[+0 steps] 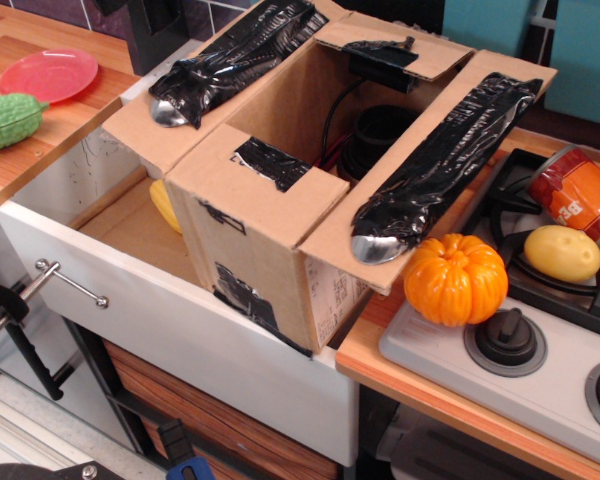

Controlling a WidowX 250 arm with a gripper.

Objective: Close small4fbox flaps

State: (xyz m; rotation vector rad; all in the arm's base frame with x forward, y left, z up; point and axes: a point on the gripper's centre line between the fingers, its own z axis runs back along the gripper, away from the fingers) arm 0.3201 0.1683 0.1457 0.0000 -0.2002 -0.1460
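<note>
The small4fbox [265, 265] is a brown cardboard box standing in a white drawer, its top open. Its two long flaps lie spread outward: the left one [220, 75] and the right one [435, 170], each with a shiny black tape strip over a metal spoon. The near short flap [270, 170] and the far short flap [395, 50] carry black tape patches and lie about level over the opening's ends. Black cables show inside the box [375, 135]. The gripper is at the top edge of the view.
An orange toy pumpkin [456, 279] sits against the box's right side on the stove edge. A yellow potato [562, 252] and an orange can [577, 192] lie on the stove [520, 350]. A red plate [48, 74] and green vegetable [8, 120] lie on the left counter. A yellow object [165, 205] lies in the drawer.
</note>
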